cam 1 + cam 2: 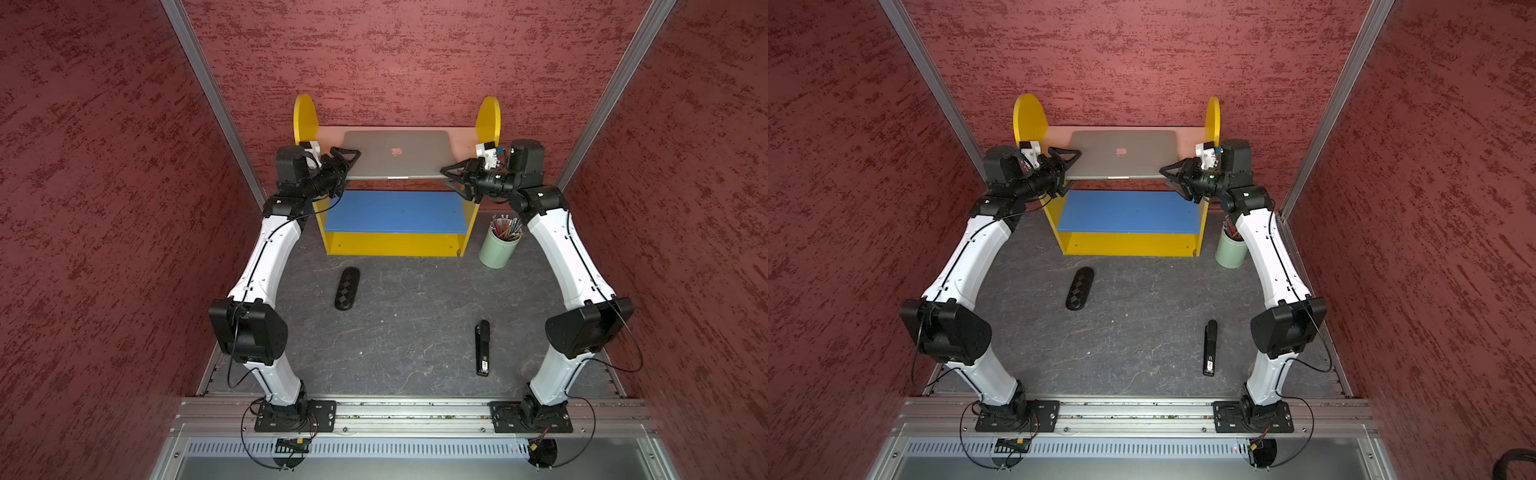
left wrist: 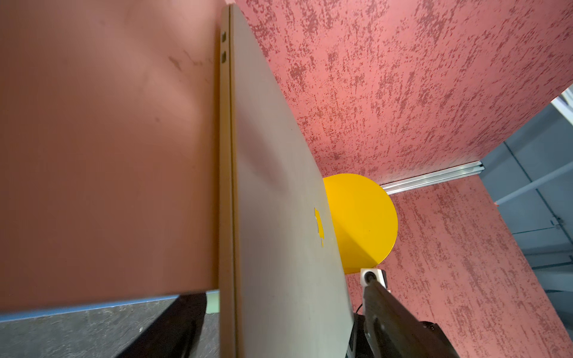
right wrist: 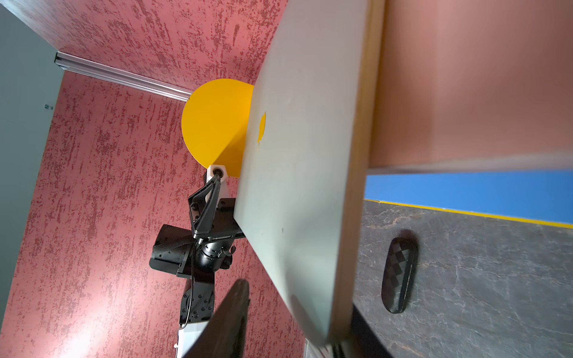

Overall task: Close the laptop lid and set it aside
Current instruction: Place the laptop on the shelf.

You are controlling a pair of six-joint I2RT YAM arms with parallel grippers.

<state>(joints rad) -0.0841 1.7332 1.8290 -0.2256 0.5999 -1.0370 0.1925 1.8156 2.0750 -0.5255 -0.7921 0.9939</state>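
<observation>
**A:** Top views first: how does the laptop point(image 1: 395, 162) look?

**B:** Thin, silver-grey, shut flat. Its lid point(image 1: 1142, 162) faces up, with a reddish logo point(image 1: 1121, 151) at centre. It lies on the pink shelf point(image 1: 461, 139) between two yellow end panels point(image 1: 305, 116), its front edge overhanging the shelf.

**A:** And the left gripper point(image 1: 348, 171)?

**B:** Its jaws are wide apart, straddling the laptop's left edge. In the left wrist view one finger point(image 2: 400, 325) stands off the lid, and a gap shows on the base side too.

**A:** The right gripper point(image 1: 449, 178)?

**B:** Its jaws are apart around the front right corner. In the right wrist view one finger point(image 3: 229, 322) is clear of the lid. The one beneath is too blurred to tell whether it touches.
</observation>
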